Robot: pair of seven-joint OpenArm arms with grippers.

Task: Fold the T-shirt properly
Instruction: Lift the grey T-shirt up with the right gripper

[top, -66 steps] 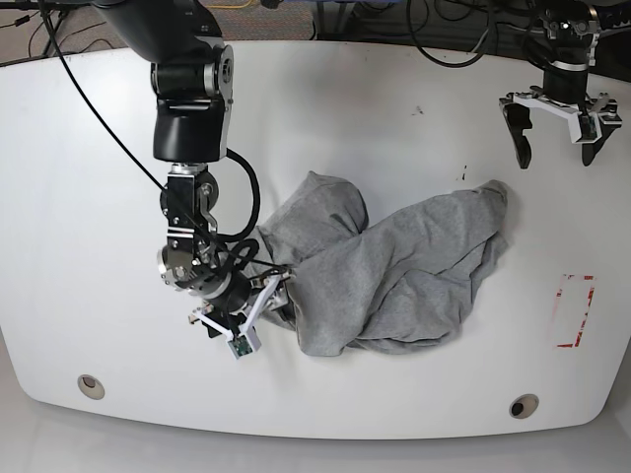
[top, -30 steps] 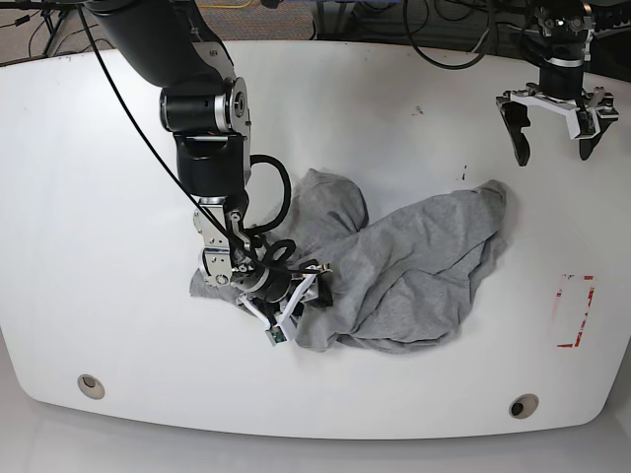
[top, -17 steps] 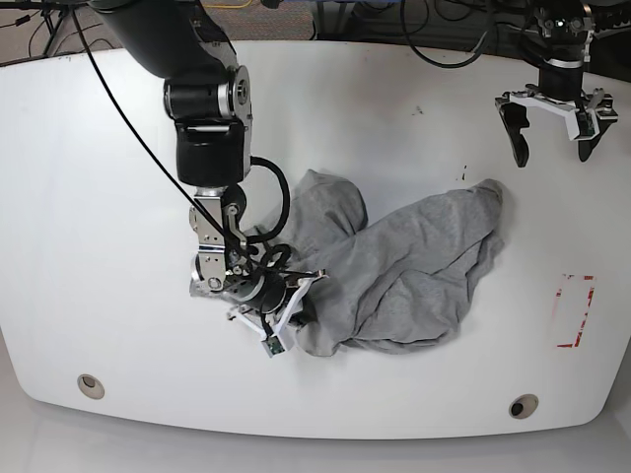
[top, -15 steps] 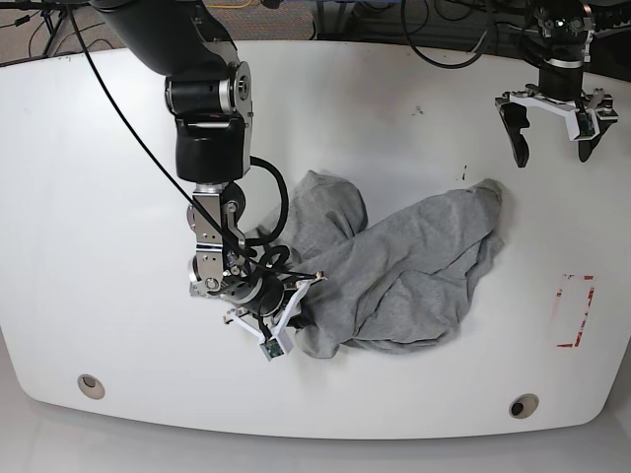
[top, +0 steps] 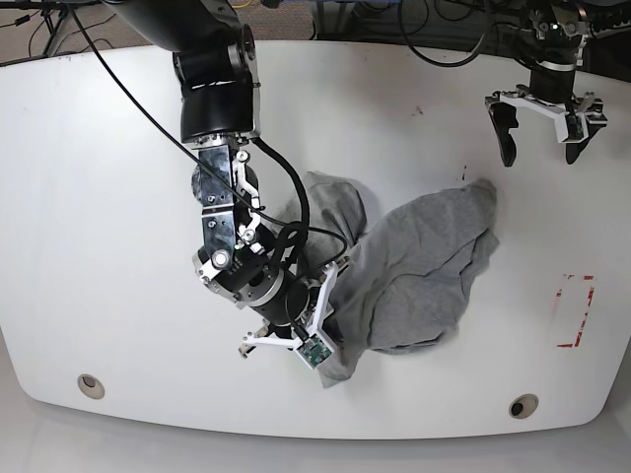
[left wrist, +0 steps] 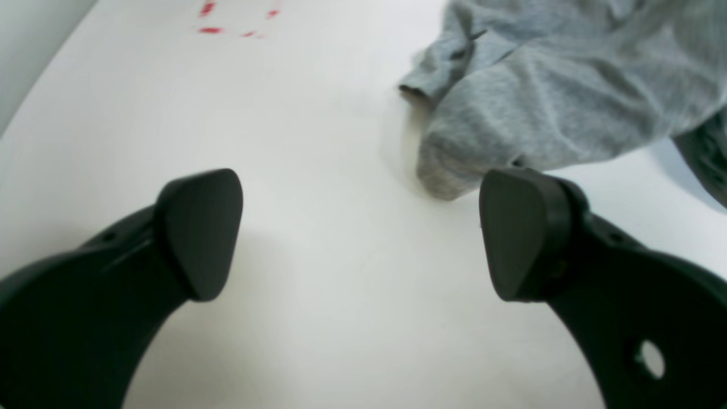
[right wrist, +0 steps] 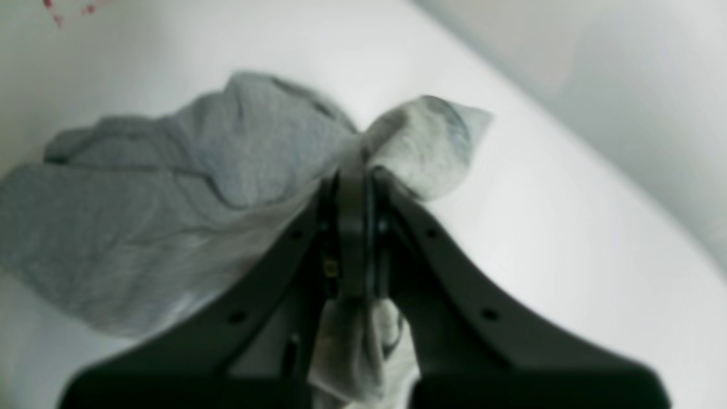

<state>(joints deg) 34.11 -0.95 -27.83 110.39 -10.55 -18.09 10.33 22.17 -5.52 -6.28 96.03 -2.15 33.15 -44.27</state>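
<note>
Where pinched, crumpled grey T-shirt [top: 414, 266]

Count: 1 crumpled heather-grey cotton T-shirt [top: 414, 266], 1 white oval tabletop [top: 89, 217], 2 black robot arms, each with 1 two-finger gripper: right gripper [top: 317, 347], left gripper [top: 537, 123]. 2 round metal grommets in table: one [top: 91, 384], other [top: 523, 406]. 1 red rectangular outline marking [top: 574, 310].

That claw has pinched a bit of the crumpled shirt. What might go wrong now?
The right gripper holds only a small pinch of the T-shirt, so the cloth may slip free. The shirt is still bunched, so pulling could drag the whole heap. The left gripper hangs open and apart, anchoring nothing.
</note>
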